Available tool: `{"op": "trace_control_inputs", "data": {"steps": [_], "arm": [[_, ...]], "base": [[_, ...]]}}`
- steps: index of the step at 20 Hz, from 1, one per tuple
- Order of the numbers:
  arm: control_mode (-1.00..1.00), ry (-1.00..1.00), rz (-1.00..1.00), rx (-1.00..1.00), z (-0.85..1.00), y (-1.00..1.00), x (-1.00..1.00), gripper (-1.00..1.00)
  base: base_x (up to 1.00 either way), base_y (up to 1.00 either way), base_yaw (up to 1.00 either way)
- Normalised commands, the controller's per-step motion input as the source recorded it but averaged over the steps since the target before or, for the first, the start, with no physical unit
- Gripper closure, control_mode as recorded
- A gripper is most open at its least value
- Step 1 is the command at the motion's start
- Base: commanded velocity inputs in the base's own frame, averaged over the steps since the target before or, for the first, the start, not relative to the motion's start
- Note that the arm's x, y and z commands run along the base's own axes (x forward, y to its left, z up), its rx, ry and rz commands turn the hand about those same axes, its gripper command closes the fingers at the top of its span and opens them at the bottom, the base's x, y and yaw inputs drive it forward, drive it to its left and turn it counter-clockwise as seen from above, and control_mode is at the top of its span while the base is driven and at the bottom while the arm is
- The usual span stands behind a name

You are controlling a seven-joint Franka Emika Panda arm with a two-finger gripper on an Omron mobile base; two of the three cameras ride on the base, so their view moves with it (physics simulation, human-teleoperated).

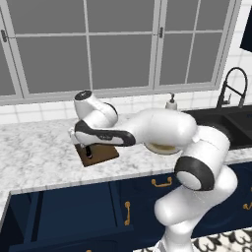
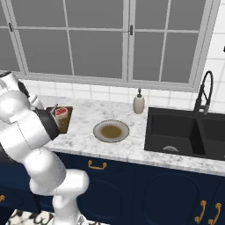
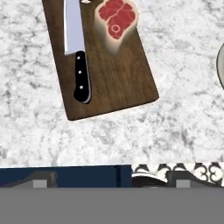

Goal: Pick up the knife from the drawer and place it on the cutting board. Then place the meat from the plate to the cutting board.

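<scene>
In the hand view we see the knife (image 3: 77, 52) lying flat on the cutting board (image 3: 118, 74), long axis parallel to the board's long sides, black handle toward the desk's (image 3: 183, 122) front edge, blade away. The meat (image 3: 116, 19) sits just beside the blade, red face up. The plate (image 2: 111, 131) lies near on the desk. Tool (image 3: 111, 180): tips spread wide, released, gripping nothing.

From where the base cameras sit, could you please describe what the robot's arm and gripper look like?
The arm is built of glossy white, rounded links with dark, nearly black bands at the joints, one ringing the elbow and a curved dark stripe along the wrist section. No cables show, but faint lettering does on that stripe. In the hand view the gripper appears as two small dark grey finger tips with blocky, squared ends.
</scene>
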Motion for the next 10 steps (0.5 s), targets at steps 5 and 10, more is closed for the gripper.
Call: {"op": "trace_control_inputs", "data": {"steps": [5,10], "arm": [[-1.00,-0.04,0.00,0.20,0.76,-0.64,-0.74,-1.00],[-1.00,-0.02,0.00,0.25,0.64,-0.86,-0.71,-1.00]], "base": [[0.00,0.00,0.00],[0.00,0.00,0.00]]}}
